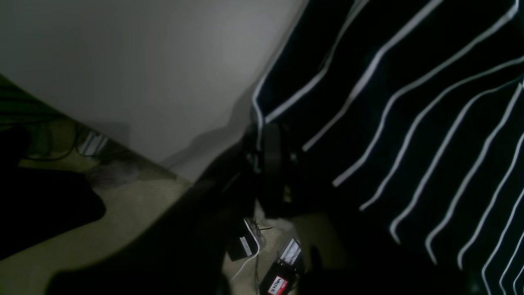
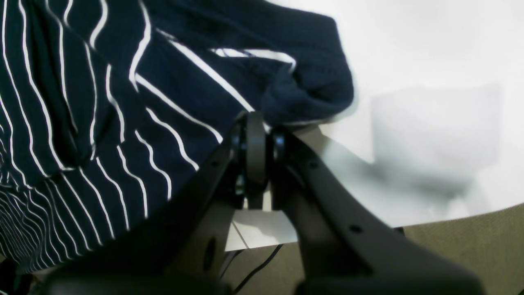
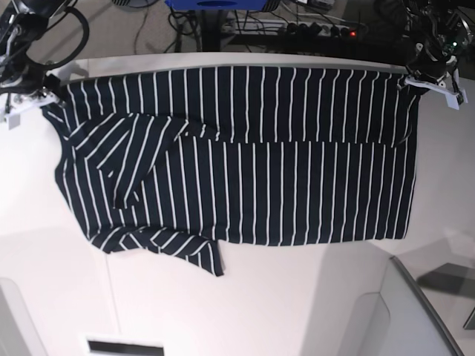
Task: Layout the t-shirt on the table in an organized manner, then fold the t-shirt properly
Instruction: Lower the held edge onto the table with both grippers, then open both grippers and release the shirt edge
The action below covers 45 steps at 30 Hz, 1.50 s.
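The t-shirt (image 3: 252, 185) is dark with thin white stripes and lies spread wide across the white table (image 3: 260, 297). Its far edge runs along the table's back edge, and one sleeve is bunched at the near left. My left gripper (image 3: 410, 80) is shut on the shirt's far right corner. In the left wrist view its fingers (image 1: 266, 151) pinch the striped cloth (image 1: 409, 102) at the table (image 1: 143, 61) edge. My right gripper (image 3: 46, 95) is shut on the far left corner. The right wrist view shows its fingertips (image 2: 256, 139) clamping a dark fold of the shirt (image 2: 102, 102) above the table (image 2: 430, 61).
Beyond the table's back edge, cables and a power strip (image 3: 297, 30) lie on the floor. Small boxes and a white cable (image 1: 282, 278) sit on the carpet below the left gripper. A grey panel (image 3: 401, 311) rises at the near right corner.
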Motion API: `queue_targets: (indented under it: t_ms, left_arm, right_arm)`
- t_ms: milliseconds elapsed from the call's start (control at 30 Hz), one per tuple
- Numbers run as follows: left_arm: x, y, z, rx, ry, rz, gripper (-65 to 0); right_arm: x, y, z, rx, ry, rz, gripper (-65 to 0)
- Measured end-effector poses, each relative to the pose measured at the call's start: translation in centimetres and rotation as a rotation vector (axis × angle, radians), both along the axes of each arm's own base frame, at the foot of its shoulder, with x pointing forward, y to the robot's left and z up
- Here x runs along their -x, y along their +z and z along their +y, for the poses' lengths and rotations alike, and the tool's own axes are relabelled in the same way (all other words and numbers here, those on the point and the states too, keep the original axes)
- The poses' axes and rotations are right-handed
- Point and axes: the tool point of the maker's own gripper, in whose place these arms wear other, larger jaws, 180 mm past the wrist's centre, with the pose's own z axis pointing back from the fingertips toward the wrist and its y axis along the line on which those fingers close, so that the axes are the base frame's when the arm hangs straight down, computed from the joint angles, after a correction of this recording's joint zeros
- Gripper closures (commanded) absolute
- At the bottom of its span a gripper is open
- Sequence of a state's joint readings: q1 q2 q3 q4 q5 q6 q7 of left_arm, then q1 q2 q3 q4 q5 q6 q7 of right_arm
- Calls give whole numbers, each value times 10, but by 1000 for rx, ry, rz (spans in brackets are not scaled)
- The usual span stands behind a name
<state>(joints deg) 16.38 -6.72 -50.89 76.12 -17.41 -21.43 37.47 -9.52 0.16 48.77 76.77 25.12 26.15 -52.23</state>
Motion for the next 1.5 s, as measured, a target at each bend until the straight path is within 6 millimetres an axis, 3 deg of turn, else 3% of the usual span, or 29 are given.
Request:
queue_targets:
  t_ms: [533,667,733,833,933,1000,1133,1367,1500]
  left_arm:
    - [-2,1,1,-2,0,-4,0]
    - [-9,-3,-10,4,-44,6,0]
    - [-13,-3,-15,7,-62,3,0]
    - [-16,0,-14,-2,-61,-4,0]
    - [-12,5,-1,-36,23,6,0]
    - [-12,10,4,-49,44,-2,-71]
    - [-5,10,13,-66,108,14,-201]
    - [8,7,16,-73,137,42,-293]
    - [10,9,17,-78,134,43,-369]
  right_arm:
    - [16,-3,-2,6,3,24,-3]
    - [16,-3,-2,6,2,24,-12]
    - [16,-3,-2,6,2,24,-54]
    - [12,0,3,-17,-16,-9,-195]
    - [8,2,8,-33,-19,-30,-332]
    - [6,3,7,-30,-21,-43,-375]
    - [5,4,6,-26,-21,-45,-380]
    - [8,16,-5,29,-41,-38,-381]
    - [20,34,-26,83,-137,-70,-383]
